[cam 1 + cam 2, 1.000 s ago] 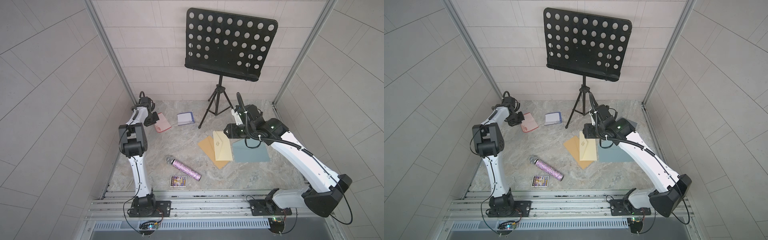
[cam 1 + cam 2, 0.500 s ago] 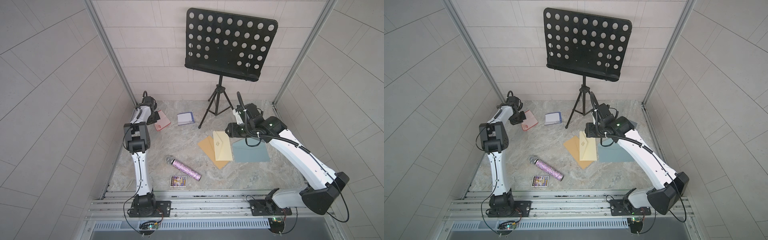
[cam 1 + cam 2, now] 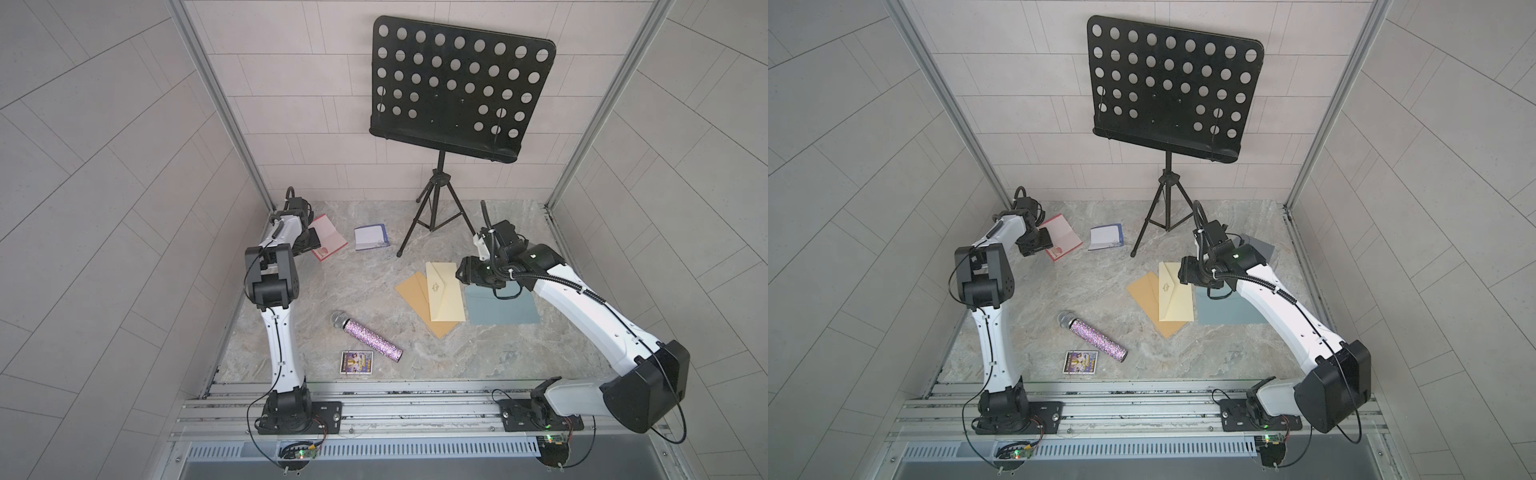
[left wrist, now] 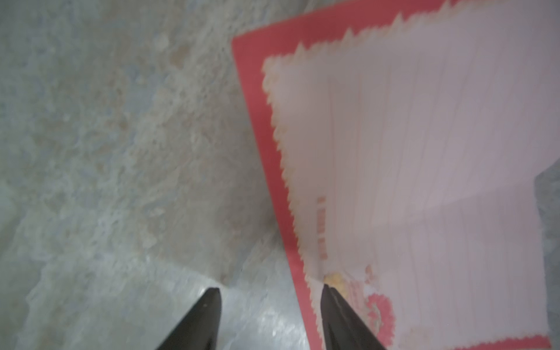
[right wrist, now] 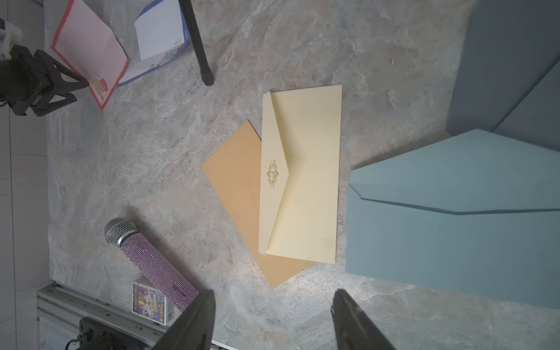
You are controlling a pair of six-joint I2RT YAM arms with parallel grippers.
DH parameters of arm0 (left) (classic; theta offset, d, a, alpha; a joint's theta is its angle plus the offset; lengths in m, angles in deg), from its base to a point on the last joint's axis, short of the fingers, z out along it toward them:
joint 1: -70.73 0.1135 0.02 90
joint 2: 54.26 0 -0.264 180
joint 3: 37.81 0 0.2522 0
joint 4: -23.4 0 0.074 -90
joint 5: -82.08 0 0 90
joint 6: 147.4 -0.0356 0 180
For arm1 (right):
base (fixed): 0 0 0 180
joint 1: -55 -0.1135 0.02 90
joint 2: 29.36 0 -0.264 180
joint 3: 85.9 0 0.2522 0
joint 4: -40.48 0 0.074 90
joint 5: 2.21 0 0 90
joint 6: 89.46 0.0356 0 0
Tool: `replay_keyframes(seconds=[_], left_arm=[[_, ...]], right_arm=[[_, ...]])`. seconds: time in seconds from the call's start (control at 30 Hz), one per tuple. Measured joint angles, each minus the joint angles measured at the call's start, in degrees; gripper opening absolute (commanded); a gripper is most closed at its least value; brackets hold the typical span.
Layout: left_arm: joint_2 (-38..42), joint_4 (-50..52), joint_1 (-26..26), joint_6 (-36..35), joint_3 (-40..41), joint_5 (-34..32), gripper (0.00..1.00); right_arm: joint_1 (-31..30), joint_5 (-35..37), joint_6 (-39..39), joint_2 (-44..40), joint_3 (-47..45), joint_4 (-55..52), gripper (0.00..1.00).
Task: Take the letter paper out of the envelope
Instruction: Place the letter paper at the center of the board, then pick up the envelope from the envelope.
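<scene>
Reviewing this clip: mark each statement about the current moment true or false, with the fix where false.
1. The cream envelope overlaps the tan envelope. True.
2. The left gripper is shut on the pink letter paper. False: its jaws stand open at the paper's edge.
3. The microphone stands upright. False: it lies flat on the table.
4. The right gripper is open and holds nothing. True.

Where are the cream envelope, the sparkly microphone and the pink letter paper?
cream envelope [image 3: 445,293], in a top view, its middle.
sparkly microphone [image 3: 374,340], in a top view, its glittery handle.
pink letter paper [image 5: 91,51], in the right wrist view, its lined page.
</scene>
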Motion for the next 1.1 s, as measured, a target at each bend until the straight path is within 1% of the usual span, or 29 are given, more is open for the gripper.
replay_keyframes(seconds=[0.17,0.23,0.33,0.43,0.5,0.67,0.73,0.8,0.9,1.1], left_arm=[[9.44,-0.39,0.0,1.46,5.68,0.76,0.66],[13.84,-1.03,-0.02,2.78,8.28,1.77,0.66],[20.61,-2.56,-0.33,5.55,13.66,4.35,0.63],[26.71,-4.0,-2.01,8.85,19.85,7.34,0.63],[30.4,-5.42,-5.05,11.47,24.37,9.6,0.63],[38.69,-9.42,-17.31,18.88,35.69,15.43,0.63],[41.7,-10.43,-22.82,22.03,39.06,17.68,0.63],[44.39,-11.37,-26.38,24.72,41.59,19.28,0.63],[47.39,-12.87,-28.59,28.2,44.48,21.55,0.6],[47.41,-14.88,-28.65,31.06,47.23,23.32,0.58]], right_arm=[[1.9,-3.41,1.01,2.75,-5.75,5.81,0.68],[2.01,-4.48,1.03,5.33,-6.84,8.72,0.68],[2.05,-5.53,1.2,9.79,-7.63,12.92,0.66],[2.05,-6.67,1.42,15.08,-7.3,16.87,0.64],[2.05,-7.19,1.44,18.49,-6.93,19.17,0.64],[2.05,-8.24,1.27,25.07,-5.64,22.53,0.63],[2.05,-8.98,1.14,26.88,-4.83,23.43,0.6],[2.05,-10.12,1.09,27.8,-4.37,24.55,0.57],[2.03,-12.22,1.36,28.46,-4.15,26.67,0.54],[1.49,-14.99,2.1,30.29,-3.56,29.31,0.51]])
